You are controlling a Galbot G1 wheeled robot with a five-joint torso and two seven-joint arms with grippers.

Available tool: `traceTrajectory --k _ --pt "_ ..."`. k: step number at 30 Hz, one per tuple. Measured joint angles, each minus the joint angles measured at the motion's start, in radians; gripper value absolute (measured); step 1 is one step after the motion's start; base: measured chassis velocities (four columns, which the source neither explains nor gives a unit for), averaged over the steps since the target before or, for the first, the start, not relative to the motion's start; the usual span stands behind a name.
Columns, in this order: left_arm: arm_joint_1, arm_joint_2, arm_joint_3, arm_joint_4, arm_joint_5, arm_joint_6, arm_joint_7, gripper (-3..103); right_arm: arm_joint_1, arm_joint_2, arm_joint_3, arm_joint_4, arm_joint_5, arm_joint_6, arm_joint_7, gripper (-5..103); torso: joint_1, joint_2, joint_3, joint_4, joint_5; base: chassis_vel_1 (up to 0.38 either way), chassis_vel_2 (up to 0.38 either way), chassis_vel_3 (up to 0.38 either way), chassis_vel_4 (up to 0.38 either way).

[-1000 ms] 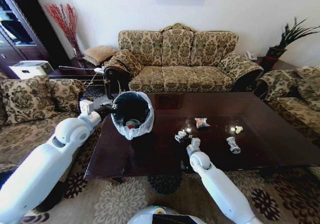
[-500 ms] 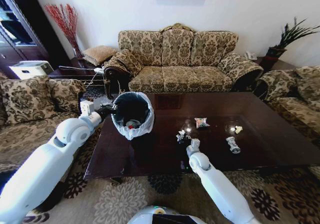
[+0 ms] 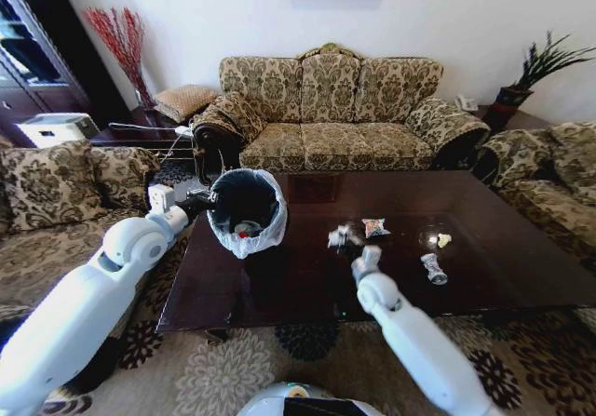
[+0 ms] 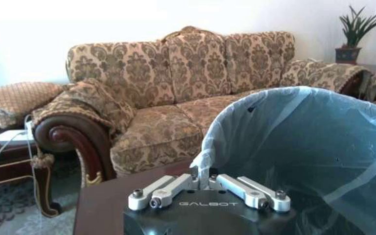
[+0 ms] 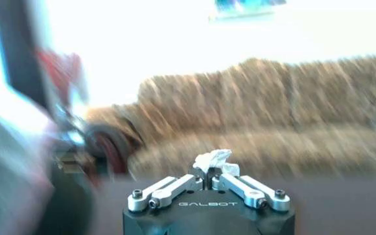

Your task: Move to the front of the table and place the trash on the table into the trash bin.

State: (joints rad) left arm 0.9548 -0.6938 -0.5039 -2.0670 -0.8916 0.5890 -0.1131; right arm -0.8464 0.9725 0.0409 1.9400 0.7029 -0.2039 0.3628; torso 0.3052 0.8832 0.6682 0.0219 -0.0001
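On the dark-brown table [image 3: 279, 290] my right gripper [image 3: 343, 239] hovers above the top, shut on a crumpled white paper wad [image 5: 213, 160]. To its left, over the table's left part, stands the black trash bin [image 3: 247, 209] with its white bag folded over the rim; some scraps lie inside. My left gripper [image 3: 212, 200] is shut on the bin's rim, pinching the bag edge [image 4: 204, 171]. More trash lies on the table: a colourful wrapper [image 3: 374, 226], a small pale wad [image 3: 444, 240] and a clear plastic bottle [image 3: 433, 268].
A patterned sofa [image 3: 331, 109] stands behind the table, an armchair [image 3: 56, 188] to the left and another seat [image 3: 559, 183] to the right. A side table with cables [image 3: 140, 135] is at the back left. Patterned carpet [image 3: 233, 369] lies before the table.
My right gripper has risen from the table with the paper wad with hardly any sideways shift. The left arm and bin have stayed put.
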Motion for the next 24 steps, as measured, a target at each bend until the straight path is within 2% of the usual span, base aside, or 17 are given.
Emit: traceTrajectory --k 4,5,7,8,9,11,13,15,17,23,24 --pt "0.000 -0.019 0.017 -0.003 0.000 0.001 0.012 1 0.225 -0.141 -0.085 0.164 0.188 -0.054 -0.005 0 0.000 0.000 0.000 -0.0001 -0.0003 0.000 0.000 0.000 0.000" --pt "0.000 -0.019 0.017 -0.003 0.000 0.001 0.012 1 0.225 -0.141 -0.085 0.164 0.188 -0.054 -0.005 0 0.000 0.000 0.000 -0.0001 -0.0003 0.000 0.000 0.000 0.000" --pt "-0.002 -0.028 0.024 -0.004 0.001 0.002 0.012 1 0.322 -0.166 -0.143 0.183 0.246 -0.064 -0.011 0 0.000 0.000 0.000 -0.0003 0.0003 0.000 0.000 0.000 0.000" --pt "-0.003 -0.036 0.031 -0.006 0.003 0.003 0.012 1 0.446 -0.169 -0.222 0.198 0.304 -0.073 -0.011 0 0.000 0.000 0.000 -0.0002 0.0001 0.000 0.000 0.000 0.000" --pt "-0.003 -0.041 0.034 -0.006 0.004 0.004 0.010 1 0.512 -0.157 -0.268 0.203 0.334 -0.081 -0.008 0 0.000 0.000 0.000 -0.0002 0.0000 0.000 0.000 0.000 0.000" --pt "-0.003 -0.043 0.035 -0.006 0.004 0.005 0.010 1 0.548 -0.147 -0.294 0.205 0.349 -0.085 -0.002 0 0.000 0.000 0.000 0.0002 0.0000 0.000 0.000 0.000 0.000" --pt "-0.003 -0.052 0.039 -0.007 0.006 0.007 0.008 1 0.650 -0.081 -0.405 0.203 0.393 -0.098 0.022 0 0.000 0.000 0.000 0.0004 -0.0002 0.000 0.000 0.000 0.000" --pt "-0.003 -0.054 0.040 -0.007 0.006 0.008 0.007 1 0.662 -0.064 -0.426 0.201 0.397 -0.099 0.025 0 0.000 0.000 0.000 0.0004 -0.0004 0.000 0.000 0.000 0.000" --pt "-0.002 -0.055 0.037 -0.007 0.007 0.011 0.005 1 0.687 -0.006 -0.512 0.187 0.398 -0.104 0.031 0 0.000 0.000 0.000 0.0004 -0.0001 0.000 0.000 0.000 0.000" --pt "0.010 -0.048 0.021 -0.006 0.007 0.012 0.005 1 0.677 0.031 -0.567 0.162 0.390 -0.167 0.003 0 0.000 0.000 0.000 -0.0003 0.0002 0.000 0.000 0.000 0.000" --pt "0.012 -0.047 0.020 -0.004 0.007 0.011 0.005 1 0.673 0.043 -0.577 0.151 0.385 -0.173 -0.002 5 0.000 0.000 0.000 -0.0004 0.0002 0.000 0.000 0.000 0.000"
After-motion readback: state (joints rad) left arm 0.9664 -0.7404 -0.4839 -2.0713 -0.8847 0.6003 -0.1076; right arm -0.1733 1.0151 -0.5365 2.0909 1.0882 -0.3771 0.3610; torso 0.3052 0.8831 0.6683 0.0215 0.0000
